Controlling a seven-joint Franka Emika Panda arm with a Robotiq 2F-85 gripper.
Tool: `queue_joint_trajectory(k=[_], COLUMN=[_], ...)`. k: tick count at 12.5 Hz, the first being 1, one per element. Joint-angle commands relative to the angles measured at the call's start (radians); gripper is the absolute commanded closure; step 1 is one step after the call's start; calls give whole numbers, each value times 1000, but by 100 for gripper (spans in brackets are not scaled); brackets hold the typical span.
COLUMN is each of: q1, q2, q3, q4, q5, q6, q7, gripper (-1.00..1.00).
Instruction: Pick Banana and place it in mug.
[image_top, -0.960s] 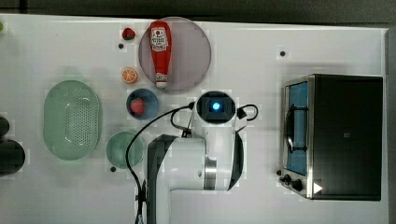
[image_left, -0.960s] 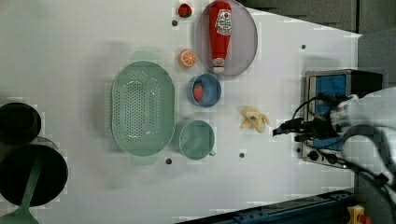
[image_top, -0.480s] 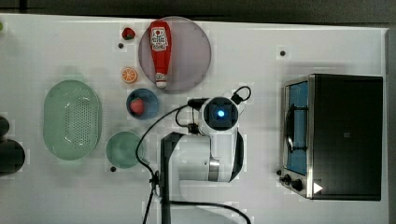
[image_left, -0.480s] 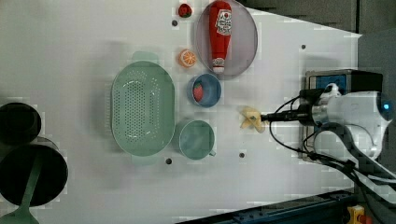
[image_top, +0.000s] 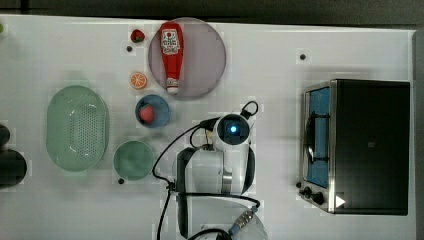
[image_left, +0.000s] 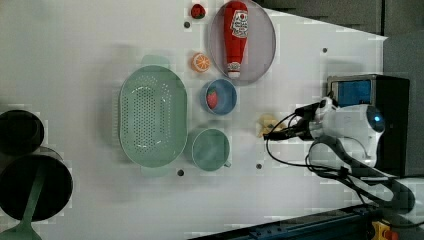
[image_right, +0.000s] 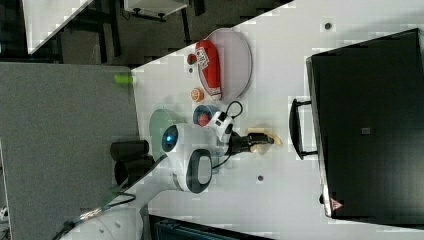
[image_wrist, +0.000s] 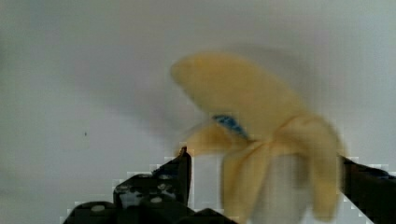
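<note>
Reading the left view from its left, we see two dark round containers (image_left: 22, 132) at the table's edge, then the green perforated colander (image_left: 152, 116), well clear of that edge. Just beside the colander's right rim sits the mint-green mug (image_left: 210, 149), upright, with the blue cup (image_left: 219, 96) holding a strawberry above it in the picture. An orange slice (image_left: 201, 62) and the plate (image_left: 262, 47) with the ketchup bottle (image_left: 235, 35) lie near the far edge. Bare white table separates the mug from the banana (image_left: 266, 125), which lies near the middle of the table (image_left: 75, 50), to the mug's right and apart from it.

Our gripper (image_left: 278, 131) hangs over the banana with its jaws spread wide, gripping nothing; in the wrist view the peeled banana (image_wrist: 261, 140) lies between the two dark fingers (image_wrist: 154, 191). Further right stands the toaster oven (image_left: 367, 90), with bare table between it and the arm.
</note>
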Motion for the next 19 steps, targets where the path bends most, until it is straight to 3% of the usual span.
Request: queue_joint_trajectory(k=[1, 2, 6, 8, 12, 19], q1=[-9, -9, -9, -9, -11, -1], q2=[-12, -9, -17, -41, -185, -562], q3=[12, 11, 11, 10, -6, 11], q4=[1, 0, 6, 7, 8, 132], q5=[1, 1, 1, 1, 1, 1], q6=[57, 58, 59, 53, -60, -582], q7=[-53, -53, -53, -53, -52, 34], gripper=[-100, -93, 4, 37, 37, 37])
